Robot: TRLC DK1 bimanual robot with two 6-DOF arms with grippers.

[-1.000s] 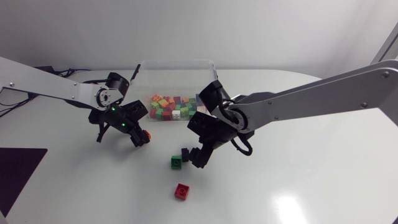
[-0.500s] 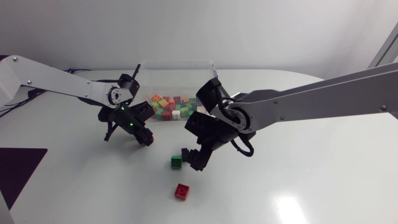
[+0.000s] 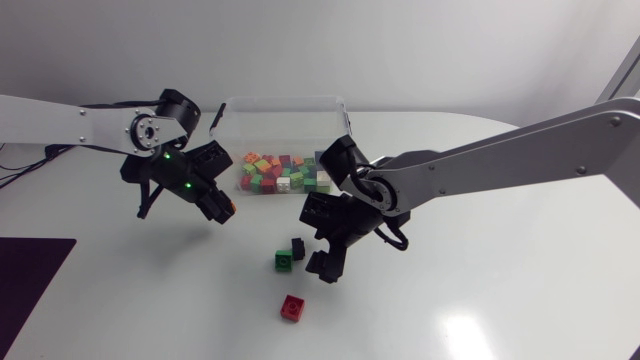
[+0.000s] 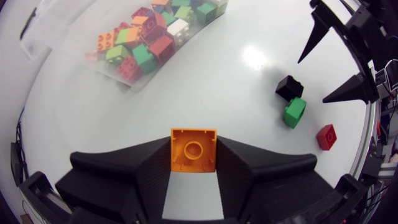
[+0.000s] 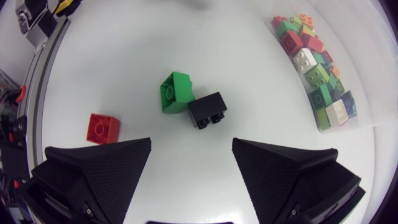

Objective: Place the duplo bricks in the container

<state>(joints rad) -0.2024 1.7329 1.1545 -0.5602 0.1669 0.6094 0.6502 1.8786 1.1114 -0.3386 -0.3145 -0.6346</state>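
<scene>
1. White surface [image 3: 520, 280]; container [image 3: 285, 103] at its far side, many bricks [image 3: 280, 172] inside.
2. Released right pincer [image 5: 191, 142], spread wide; black brick [image 5: 208, 109] just ahead, touching green brick [image 5: 175, 92]; red brick [image 5: 102, 127] apart.
3. Clenched left pincer [image 3: 222, 208] grasps orange brick [image 4: 193, 149], near container.
4. Bricks probably light, rigid, slick; pinch flat opposite sides.

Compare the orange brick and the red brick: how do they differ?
The orange brick is held between the jaws of the left gripper, off the table; the red brick lies free on the table. The orange brick is close to the container; the red brick is the loose brick farthest from it. Both are small square bricks outside the container.
</scene>
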